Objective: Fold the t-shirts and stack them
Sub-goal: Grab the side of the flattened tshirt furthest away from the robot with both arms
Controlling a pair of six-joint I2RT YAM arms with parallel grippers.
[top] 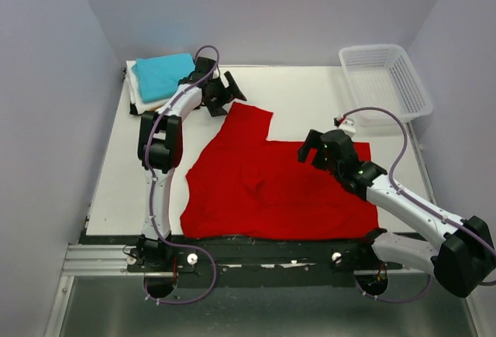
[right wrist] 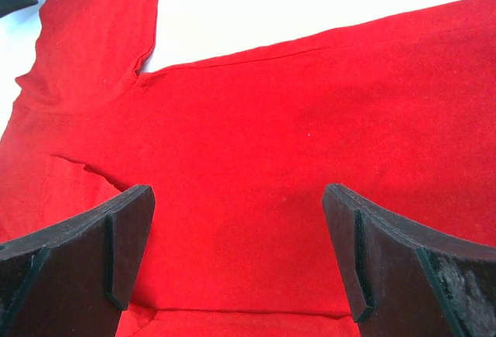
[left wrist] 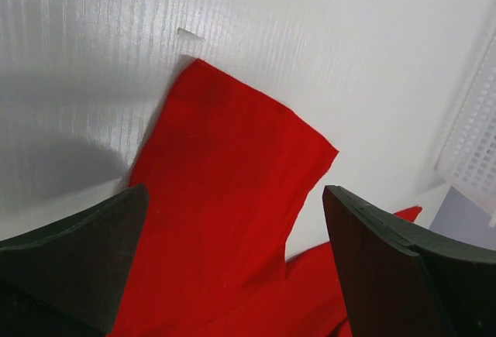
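Our left gripper [top: 223,91] hung with its jaws wide apart and nothing between them, at the far end of the red t-shirt's [top: 263,186] sleeve [top: 248,120]. Our right gripper [top: 316,149] was likewise spread and empty, above the shirt's body near its right side.

The shirt lay spread flat on the white table [top: 310,89], its near hem running along the table's front edge. Bare table stayed open to the left of the shirt and across the far side between sleeve and basket [top: 385,81].

Only the left wrist view showed the sleeve's [left wrist: 225,182] straight hem against the bare table [left wrist: 310,42] and the basket's lattice [left wrist: 477,135] at the frame's right edge. The right wrist view showed a shallow crease in the red cloth [right wrist: 271,135].

We counted one spread shirt, one basket, and one stack in the far left corner: a teal t-shirt [top: 163,76] on top of white folded cloth [top: 133,89]. We could not count the layers below.
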